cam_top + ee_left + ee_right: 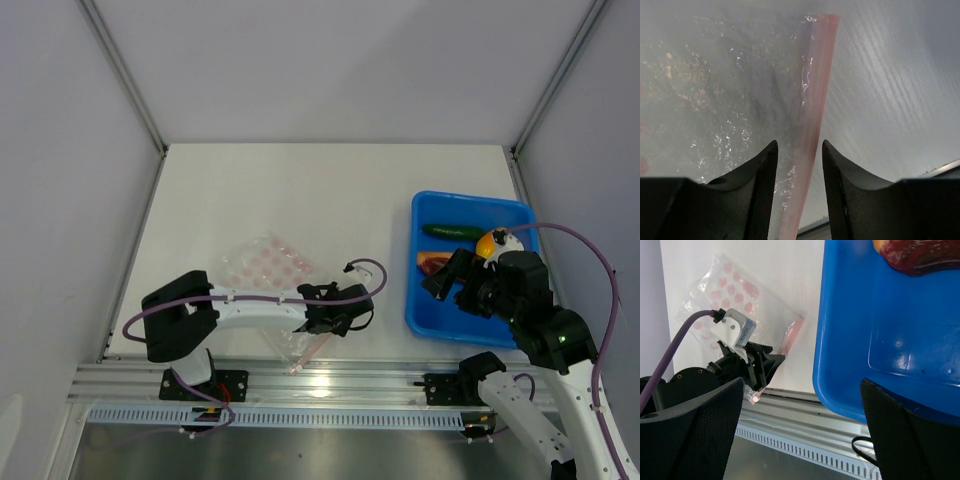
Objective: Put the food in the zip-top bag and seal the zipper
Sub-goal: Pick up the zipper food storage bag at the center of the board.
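The clear zip-top bag [265,265] with pink dots lies flat on the table at front left. Its pink zipper [817,75] runs along the edge nearest the rail. My left gripper [322,325] hangs over that edge. In the left wrist view its jaws straddle the zipper, partly apart, with a gap on each side. The food sits in the blue tray [470,320]: a green cucumber [452,231], a yellow-orange piece [488,243] and a red-brown piece [432,262]. My right gripper [450,283] hovers above the tray's near part, open wide and empty.
A metal rail [350,380] runs along the table's near edge, and the zipper's end [297,366] overhangs it. Grey walls close off the left, right and back. The left arm's purple cable [365,270] loops above the table between bag and tray.
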`<state>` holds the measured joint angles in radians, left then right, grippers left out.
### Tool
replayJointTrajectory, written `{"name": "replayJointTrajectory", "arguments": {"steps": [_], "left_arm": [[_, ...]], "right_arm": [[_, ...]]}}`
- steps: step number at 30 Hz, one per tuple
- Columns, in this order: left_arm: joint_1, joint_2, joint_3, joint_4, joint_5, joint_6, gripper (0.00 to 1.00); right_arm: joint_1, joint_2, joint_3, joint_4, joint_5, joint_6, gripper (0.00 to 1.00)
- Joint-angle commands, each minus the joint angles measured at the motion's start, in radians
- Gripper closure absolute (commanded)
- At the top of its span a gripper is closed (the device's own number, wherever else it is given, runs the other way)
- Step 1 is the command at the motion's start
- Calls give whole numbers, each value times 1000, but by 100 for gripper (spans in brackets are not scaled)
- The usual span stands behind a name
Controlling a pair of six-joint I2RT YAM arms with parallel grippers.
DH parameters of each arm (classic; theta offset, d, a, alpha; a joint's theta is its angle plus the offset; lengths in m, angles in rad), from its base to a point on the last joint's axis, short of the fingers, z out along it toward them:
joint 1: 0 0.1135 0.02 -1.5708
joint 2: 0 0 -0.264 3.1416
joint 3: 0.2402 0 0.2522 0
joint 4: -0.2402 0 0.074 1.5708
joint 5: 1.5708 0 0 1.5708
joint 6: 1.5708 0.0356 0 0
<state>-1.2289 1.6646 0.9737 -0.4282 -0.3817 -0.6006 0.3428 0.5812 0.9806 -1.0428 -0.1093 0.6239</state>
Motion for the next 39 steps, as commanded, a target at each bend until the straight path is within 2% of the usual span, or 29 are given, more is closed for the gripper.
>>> {"name": "replayJointTrajectory", "arguments": {"steps": [1, 12, 16, 20, 25, 30, 39], "left_arm": [[5, -5, -26, 40, -11, 4, 57], [3, 0, -50, 54, -8, -7, 56], [-6, -35, -67, 65, -22, -5, 48], [-36, -48, -52, 37, -68, -4, 32], [-57, -11, -29, -7, -114, -27, 27], [-66, 33, -1, -87, -190, -82, 29], [-83, 106, 49, -164, -313, -111, 43]], "right_arm": [[-4, -7, 26, -10, 10, -10, 1], [-4, -9, 13, -6, -1, -3, 1], [-4, -11, 7, -5, -1, -1, 1], [-5, -14, 1, 3, -7, 3, 1], [-4, -12, 3, 4, -12, 5, 1], [-5, -12, -2, 4, -15, 5, 1], [-5, -14, -13, 15, -29, 8, 1]]}}
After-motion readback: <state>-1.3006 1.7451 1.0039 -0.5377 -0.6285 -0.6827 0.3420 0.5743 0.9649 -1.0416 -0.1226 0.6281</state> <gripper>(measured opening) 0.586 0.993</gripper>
